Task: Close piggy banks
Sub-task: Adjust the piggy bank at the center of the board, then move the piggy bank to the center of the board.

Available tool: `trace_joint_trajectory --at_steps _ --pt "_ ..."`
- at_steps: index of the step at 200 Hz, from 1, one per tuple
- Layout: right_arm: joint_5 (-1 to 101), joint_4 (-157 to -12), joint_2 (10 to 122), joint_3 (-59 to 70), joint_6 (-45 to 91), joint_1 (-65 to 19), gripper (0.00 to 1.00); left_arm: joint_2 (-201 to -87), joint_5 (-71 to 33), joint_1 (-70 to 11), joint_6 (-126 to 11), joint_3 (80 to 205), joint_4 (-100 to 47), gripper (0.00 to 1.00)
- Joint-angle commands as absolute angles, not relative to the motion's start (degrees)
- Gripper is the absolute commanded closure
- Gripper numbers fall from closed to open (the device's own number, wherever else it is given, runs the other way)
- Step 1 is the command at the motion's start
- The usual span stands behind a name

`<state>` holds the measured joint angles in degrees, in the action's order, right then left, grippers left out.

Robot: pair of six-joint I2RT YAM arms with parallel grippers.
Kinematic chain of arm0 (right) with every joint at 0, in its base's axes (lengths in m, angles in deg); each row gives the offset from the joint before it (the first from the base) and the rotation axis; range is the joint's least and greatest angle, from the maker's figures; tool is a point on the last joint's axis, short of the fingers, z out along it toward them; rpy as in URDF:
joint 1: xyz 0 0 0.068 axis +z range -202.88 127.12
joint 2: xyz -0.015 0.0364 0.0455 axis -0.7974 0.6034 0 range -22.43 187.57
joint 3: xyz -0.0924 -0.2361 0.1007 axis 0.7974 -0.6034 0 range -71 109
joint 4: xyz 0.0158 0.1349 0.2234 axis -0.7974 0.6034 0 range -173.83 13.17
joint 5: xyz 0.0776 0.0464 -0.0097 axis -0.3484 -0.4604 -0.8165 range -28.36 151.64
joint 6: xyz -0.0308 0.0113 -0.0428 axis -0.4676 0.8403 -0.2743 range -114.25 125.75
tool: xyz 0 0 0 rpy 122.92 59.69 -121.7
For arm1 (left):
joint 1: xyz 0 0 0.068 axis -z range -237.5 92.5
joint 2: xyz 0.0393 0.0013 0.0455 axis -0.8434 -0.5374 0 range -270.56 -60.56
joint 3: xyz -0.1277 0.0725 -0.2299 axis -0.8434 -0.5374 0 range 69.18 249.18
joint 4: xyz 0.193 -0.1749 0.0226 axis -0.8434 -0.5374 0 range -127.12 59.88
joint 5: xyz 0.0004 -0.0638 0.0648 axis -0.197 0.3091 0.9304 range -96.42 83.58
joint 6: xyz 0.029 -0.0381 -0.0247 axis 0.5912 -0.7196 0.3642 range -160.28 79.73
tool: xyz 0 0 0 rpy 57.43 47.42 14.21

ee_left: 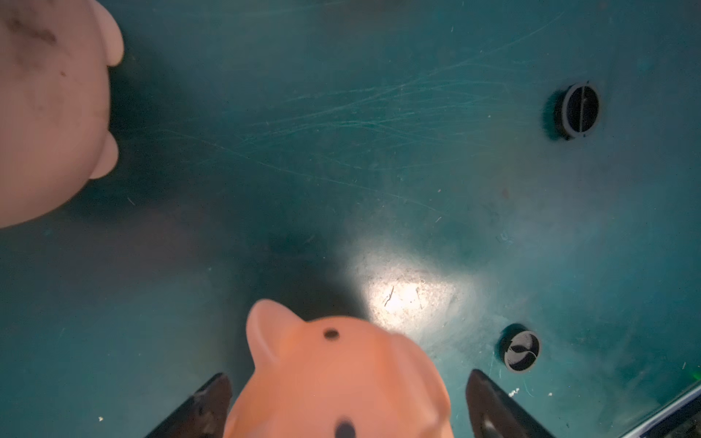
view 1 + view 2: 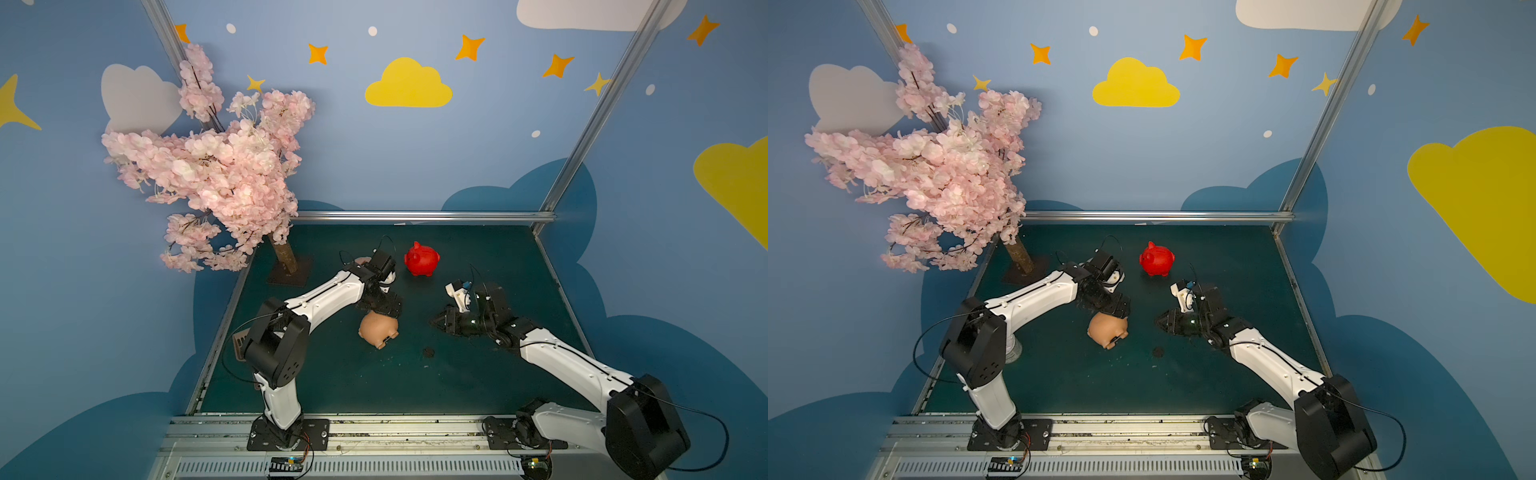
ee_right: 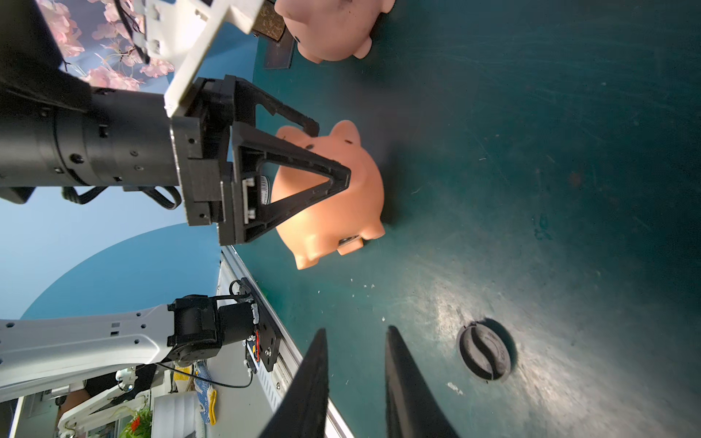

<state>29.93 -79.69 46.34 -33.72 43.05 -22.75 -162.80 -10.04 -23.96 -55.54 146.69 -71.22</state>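
A peach piggy bank (image 2: 376, 330) lies tipped over mid-table, also in the left wrist view (image 1: 341, 383) and the right wrist view (image 3: 337, 197). My left gripper (image 2: 384, 311) hangs over it, open, a finger (image 1: 206, 405) on each side and a gap showing. A second peach piggy bank (image 2: 362, 261) stands behind the left wrist (image 1: 49, 113). The red piggy bank (image 2: 422, 258) stands upright at the back. My right gripper (image 3: 356, 329) is low over the table to the right, open a little, nothing between its fingers. A dark round plug (image 3: 485, 354) lies beside it.
The left wrist view shows two dark plugs (image 1: 576, 110) (image 1: 521, 350) on the green mat. In both top views one plug (image 2: 428, 353) lies in front of the right gripper. A pink blossom tree (image 2: 286, 257) stands at the back left corner. Metal rails edge the table.
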Motion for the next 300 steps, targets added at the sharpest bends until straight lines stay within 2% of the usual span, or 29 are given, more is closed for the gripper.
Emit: trace_joint_trajectory --at_steps 1,69,99,131,195,228,300 --pt "30.33 -80.29 46.25 -34.04 43.41 -22.85 0.73 -158.59 -10.24 -23.88 -55.33 146.49 -73.46 0.03" --pt "29.42 -79.88 47.87 -33.39 42.39 -23.05 0.74 -146.48 -8.08 -23.03 -59.89 142.73 -76.64 0.05" --pt "29.21 -79.54 47.94 -33.14 42.31 -23.22 0.74 -142.16 -6.36 -18.11 -66.69 137.30 -75.41 0.07" --pt "29.02 -79.03 47.92 -32.77 41.92 -23.35 0.74 -140.41 -3.49 -13.25 -73.07 130.19 -72.09 0.05" --pt "28.42 -78.04 47.19 -32.77 41.54 -23.51 0.74 -144.36 1.34 -12.53 -77.02 124.64 -66.65 0.01" --pt "28.65 -77.83 47.00 -32.77 41.57 -23.65 0.74 -149.05 -1.17 -12.58 -75.00 126.80 -62.46 0.01" --pt "29.09 -78.21 45.95 -33.78 42.22 -24.26 0.74 -157.84 3.01 -14.32 -74.86 132.35 -58.62 0.10"
